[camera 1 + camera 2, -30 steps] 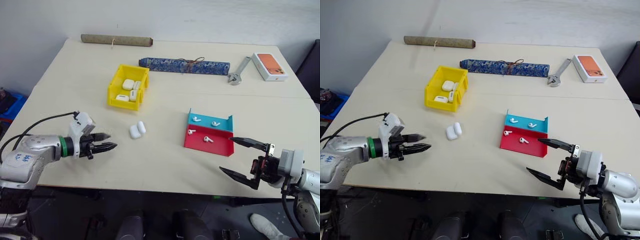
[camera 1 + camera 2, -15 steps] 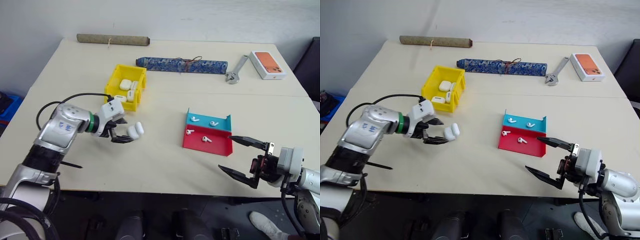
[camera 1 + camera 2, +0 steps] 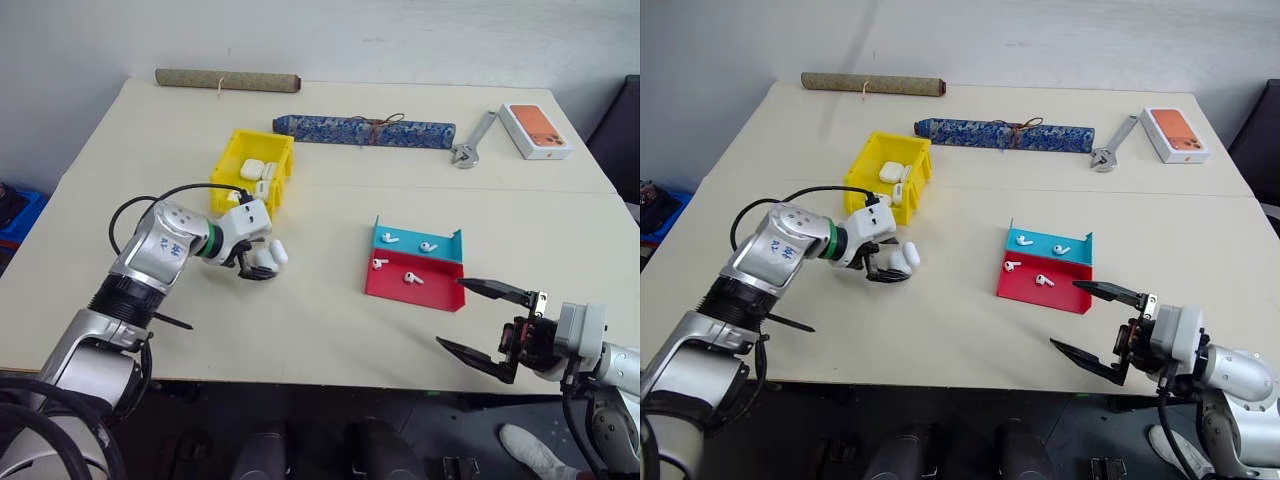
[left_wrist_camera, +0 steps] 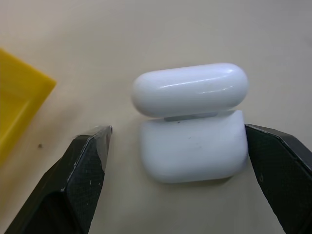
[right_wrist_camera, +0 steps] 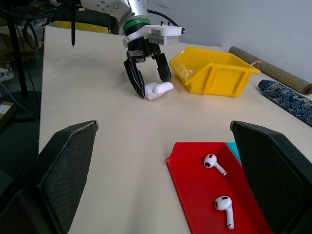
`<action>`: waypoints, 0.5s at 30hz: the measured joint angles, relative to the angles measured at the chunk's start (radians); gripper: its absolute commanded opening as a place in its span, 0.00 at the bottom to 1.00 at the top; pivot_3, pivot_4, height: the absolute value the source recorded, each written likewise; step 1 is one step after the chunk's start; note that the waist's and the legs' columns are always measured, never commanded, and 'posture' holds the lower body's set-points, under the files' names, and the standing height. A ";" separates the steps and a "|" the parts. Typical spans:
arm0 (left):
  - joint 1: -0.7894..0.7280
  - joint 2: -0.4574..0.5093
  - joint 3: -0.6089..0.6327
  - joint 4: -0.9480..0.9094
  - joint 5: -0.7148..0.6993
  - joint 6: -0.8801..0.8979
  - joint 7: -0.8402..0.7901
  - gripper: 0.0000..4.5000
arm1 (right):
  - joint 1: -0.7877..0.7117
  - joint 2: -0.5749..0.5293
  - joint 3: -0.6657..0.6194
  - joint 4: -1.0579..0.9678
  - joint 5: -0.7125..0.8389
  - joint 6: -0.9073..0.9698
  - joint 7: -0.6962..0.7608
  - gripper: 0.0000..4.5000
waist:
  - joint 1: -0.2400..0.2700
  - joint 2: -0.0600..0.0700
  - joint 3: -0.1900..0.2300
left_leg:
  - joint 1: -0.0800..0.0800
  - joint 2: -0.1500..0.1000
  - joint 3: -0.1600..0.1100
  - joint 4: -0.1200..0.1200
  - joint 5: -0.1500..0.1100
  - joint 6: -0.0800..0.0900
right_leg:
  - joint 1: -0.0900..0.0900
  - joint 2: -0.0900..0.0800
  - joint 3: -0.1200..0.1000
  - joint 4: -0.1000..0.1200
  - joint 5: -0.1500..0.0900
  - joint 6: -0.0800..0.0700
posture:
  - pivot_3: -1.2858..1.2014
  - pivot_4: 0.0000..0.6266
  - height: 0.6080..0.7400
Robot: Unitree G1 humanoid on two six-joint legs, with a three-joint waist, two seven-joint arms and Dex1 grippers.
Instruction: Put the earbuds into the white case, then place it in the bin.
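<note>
The white case (image 4: 192, 124) lies on the table (image 3: 300, 330) with its lid flipped open, just off the near corner of the bin (image 3: 232, 178), which stands toward the table's far left. The left gripper (image 3: 256, 259) is brought down around the case, a black finger (image 4: 83, 170) set on each side of it with a gap left on one side only, so the jaws are spread and nothing is gripped yet. This straddling placement is judged to be the set-up for a squeeze across the case's body, either to steady it while the earbuds are loaded or to lift it.

The earbuds (image 3: 407, 264) are spread over the red-and-blue tray (image 3: 440, 297), which is placed right of centre toward the near edge, well apart from the case. The right gripper (image 3: 480, 318) is held off the near edge beside the tray's near right corner, its jaws wide and empty, apparently kept ready for a reach at the earbuds.

Several white cases (image 3: 253, 170) are already seen inside the bin. No earbud is seated in the open case, so the first step is judged not yet done.
</note>
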 measured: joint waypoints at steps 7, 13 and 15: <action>-0.017 -0.016 0.001 0.031 0.018 0.019 -0.033 0.72 | 0.006 0.000 0.000 0.000 0.000 0.000 -0.004 1.00 | -0.001 0.000 0.000 | 0.001 0.000 0.000 0.001 0.001 0.000 | 0.001 0.000 0.000 0.001 0.000 0.000 | 0.52 0.24 1.00; -0.021 -0.015 -0.001 0.012 0.036 0.081 -0.036 0.62 | 0.017 0.000 0.000 -0.032 0.000 0.009 -0.033 1.00 | -0.005 0.000 0.000 | 0.002 0.000 0.000 0.000 0.001 -0.002 | 0.001 0.000 0.001 0.002 0.000 0.000 | 0.52 0.24 1.00; -0.013 -0.006 0.001 -0.005 0.038 0.089 -0.041 0.62 | 0.018 0.000 0.000 -0.049 0.000 0.013 -0.044 1.00 | -0.009 0.000 0.000 | 0.002 0.000 0.000 0.000 0.001 -0.002 | 0.001 0.000 0.001 0.003 0.000 0.000 | 0.52 0.24 1.00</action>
